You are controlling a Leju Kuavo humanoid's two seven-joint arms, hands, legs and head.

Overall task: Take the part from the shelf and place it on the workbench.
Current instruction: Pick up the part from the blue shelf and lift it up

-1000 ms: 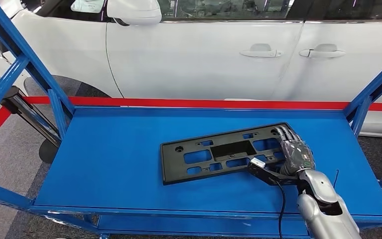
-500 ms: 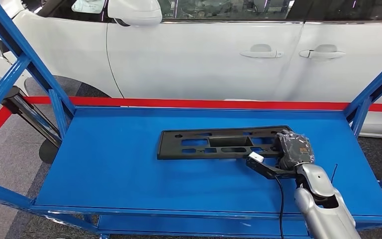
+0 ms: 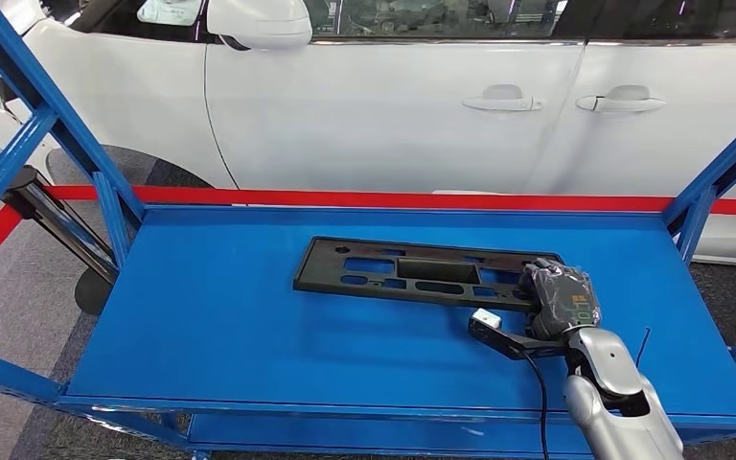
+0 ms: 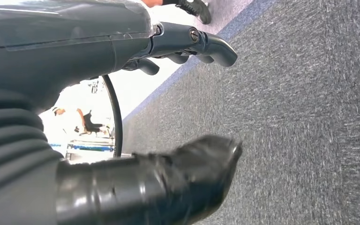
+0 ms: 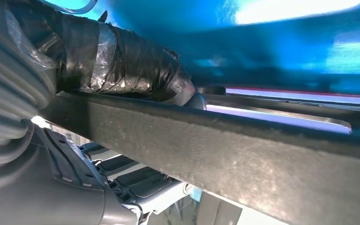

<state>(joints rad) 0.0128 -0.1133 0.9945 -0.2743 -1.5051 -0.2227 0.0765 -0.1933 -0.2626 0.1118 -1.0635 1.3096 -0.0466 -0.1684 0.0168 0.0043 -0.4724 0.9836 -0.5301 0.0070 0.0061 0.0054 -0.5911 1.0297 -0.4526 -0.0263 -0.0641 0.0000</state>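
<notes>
Your black plastic part [image 3: 420, 271] lies over the blue shelf [image 3: 249, 316], its right end gripped by the right hand [image 3: 561, 297], whose fingers [image 5: 122, 65] curl around that edge. Your left hand [image 4: 122, 117] holds nothing above grey carpet [image 4: 309, 117], fingers apart.

I counted one black plastic frame [image 3: 420, 273] on one blue shelf [image 3: 249, 326]. One white car [image 3: 393, 96] stood behind it, with two door handles [image 3: 503, 98] and one side mirror [image 3: 259, 21]. One red stripe [image 3: 345, 198] crossed below the car.
</notes>
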